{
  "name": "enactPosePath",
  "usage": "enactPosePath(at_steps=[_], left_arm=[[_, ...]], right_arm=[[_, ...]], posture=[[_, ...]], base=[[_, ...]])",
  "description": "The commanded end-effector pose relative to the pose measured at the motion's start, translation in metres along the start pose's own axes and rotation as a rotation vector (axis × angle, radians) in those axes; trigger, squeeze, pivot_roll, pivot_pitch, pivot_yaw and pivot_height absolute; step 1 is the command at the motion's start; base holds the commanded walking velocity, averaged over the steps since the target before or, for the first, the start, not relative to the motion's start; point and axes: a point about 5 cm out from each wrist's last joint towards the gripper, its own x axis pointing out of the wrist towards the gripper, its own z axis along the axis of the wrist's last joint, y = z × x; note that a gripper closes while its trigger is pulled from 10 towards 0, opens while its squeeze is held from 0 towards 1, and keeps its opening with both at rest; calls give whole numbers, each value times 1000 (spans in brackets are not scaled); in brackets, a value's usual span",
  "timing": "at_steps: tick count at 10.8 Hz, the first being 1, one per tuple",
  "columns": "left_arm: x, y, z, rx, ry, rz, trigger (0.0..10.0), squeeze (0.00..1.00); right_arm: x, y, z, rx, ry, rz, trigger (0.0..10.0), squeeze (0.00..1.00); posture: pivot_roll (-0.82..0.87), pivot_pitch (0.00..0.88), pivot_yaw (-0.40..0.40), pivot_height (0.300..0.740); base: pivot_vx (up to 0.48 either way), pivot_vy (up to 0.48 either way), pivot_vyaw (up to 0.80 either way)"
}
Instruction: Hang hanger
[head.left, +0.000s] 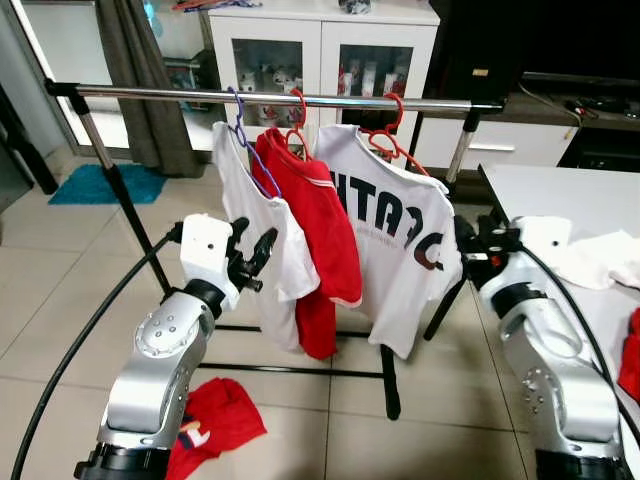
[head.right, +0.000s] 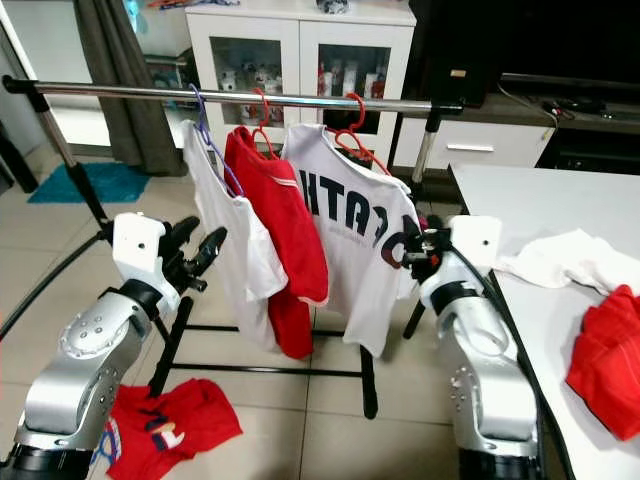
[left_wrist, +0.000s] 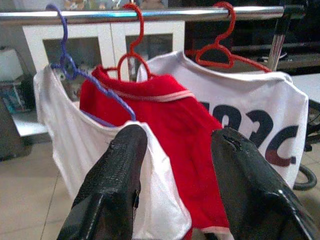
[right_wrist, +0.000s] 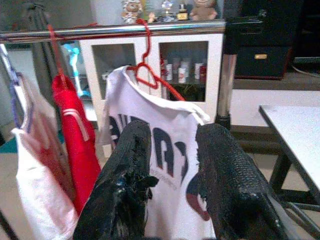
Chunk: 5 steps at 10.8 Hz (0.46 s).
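Chrome rail (head.left: 300, 98) carries three thin wire hangers: purple hanger (head.left: 250, 150) at 9 o'clock with a white shirt (head.left: 262, 240), red hangers (head.left: 297, 128) centre and 3 o'clock with red and lettered white shirts. Left tool (head.left: 250, 262) and right tool (head.right: 418, 250) gape empty beside the garments. Crumpled red cloth (head.left: 215, 425) lies on tile; the worktop (head.right: 520, 215) stands at 3 o'clock.

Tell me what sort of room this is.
Probably a home living room used for laundry: a clothes rail with shirts on hangers, a white glass-door cabinet of ornaments, and tiled floor.
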Motion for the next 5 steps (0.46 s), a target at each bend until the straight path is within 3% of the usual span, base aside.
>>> enactPosePath(at_steps=[1,3,5], left_arm=[[2,3,3,0,-14,5,10000,0],[3,3,3,5,-15,-2,10000,0],[4,2,3,17,-17,-9,10000,0]], right_arm=[[1,4,0,-26,-5,24,10000,0],[1,4,-4,-45,13,13,10000,0],[1,2,-3,-62,11,10,10000,141]], posture=[[-52,0,7,740],[-53,0,8,740],[-53,0,8,740]], base=[[262,0,0],[309,0,0],[322,0,800]])
